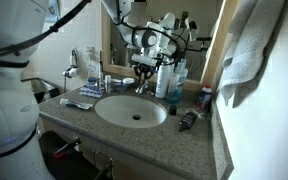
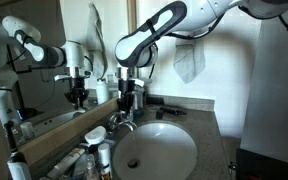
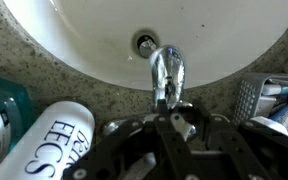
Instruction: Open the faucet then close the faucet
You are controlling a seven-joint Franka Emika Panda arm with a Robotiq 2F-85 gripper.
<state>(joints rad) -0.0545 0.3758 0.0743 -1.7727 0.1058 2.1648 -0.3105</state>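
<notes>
The small chrome faucet (image 3: 166, 72) stands at the back rim of the oval white sink (image 3: 84, 35), its spout pointing over the basin toward the drain. My gripper (image 3: 172, 116) hangs straight above it, and its black fingers sit close on either side of the shiny top handle. In both exterior views the gripper (image 1: 144, 72) (image 2: 127, 100) is directly over the faucet (image 1: 141, 88) (image 2: 121, 122) behind the sink (image 1: 100, 108) (image 2: 159, 160). The handle is mostly hidden by the fingers.
White-and-blue bottles (image 1: 165, 80) (image 3: 59, 140) crowd close beside the faucet. A black cylindrical gadget (image 1: 187, 120) lies on the granite counter. A towel (image 1: 249, 50) hangs nearby. A wire basket (image 3: 254, 95) stands beside the faucet and a mirror behind it.
</notes>
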